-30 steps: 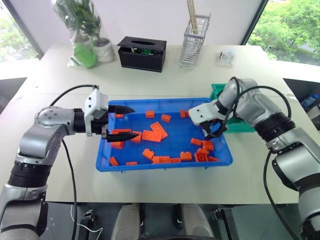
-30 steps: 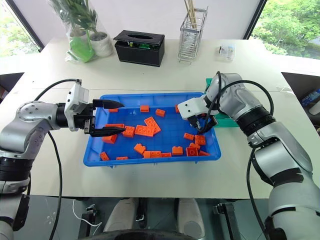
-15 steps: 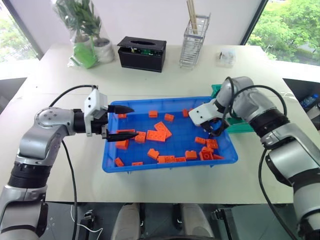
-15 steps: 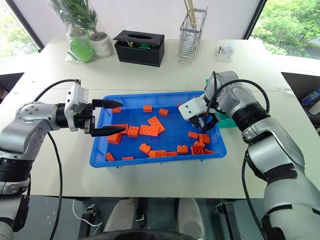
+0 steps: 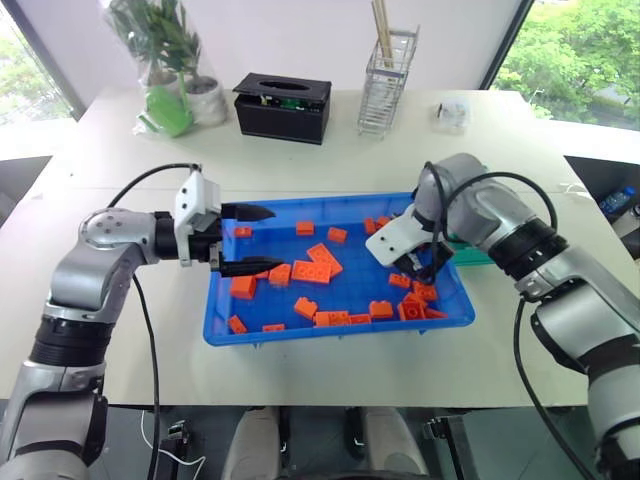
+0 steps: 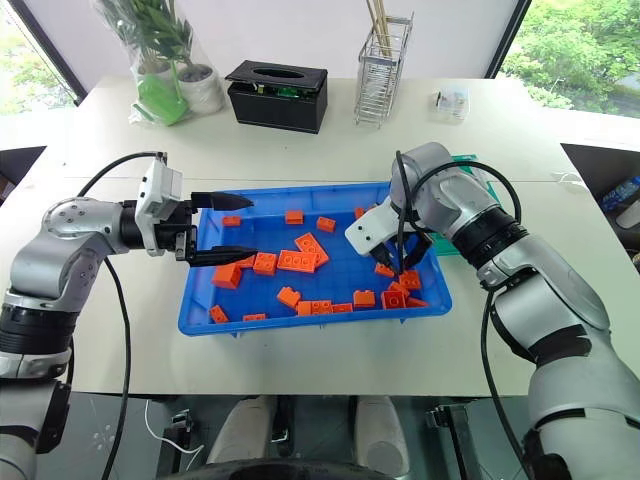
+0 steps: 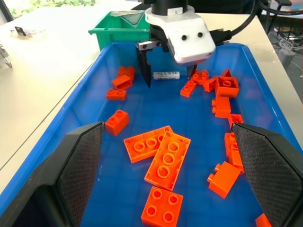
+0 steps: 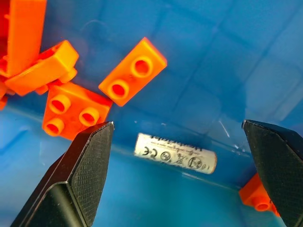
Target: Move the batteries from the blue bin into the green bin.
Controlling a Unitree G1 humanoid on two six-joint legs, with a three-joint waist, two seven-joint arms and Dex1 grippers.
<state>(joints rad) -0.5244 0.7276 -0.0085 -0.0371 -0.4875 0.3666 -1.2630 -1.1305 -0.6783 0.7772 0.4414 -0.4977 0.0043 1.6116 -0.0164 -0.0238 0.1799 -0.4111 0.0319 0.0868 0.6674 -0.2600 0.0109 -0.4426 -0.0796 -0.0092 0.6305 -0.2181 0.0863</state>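
Between the spread fingers of the right gripper, one silver battery lies flat on the floor of the blue bin, close to the bin's right wall and crosswise to the gap. Both fingers stand well clear of the battery; neither touches it, and the gripper holds nothing. It points straight down into the bin's right end, its fingertips low over the floor. Orange bricks lie just beside the battery without touching it, and more are scattered across the rest of the bin.

Beyond the bin's right end sits the green bin, partly hidden behind the right arm in the head views.

At the opposite end of the blue bin, the left gripper hovers level over the rim, pointing across the bin, its black fingers wide apart and empty.
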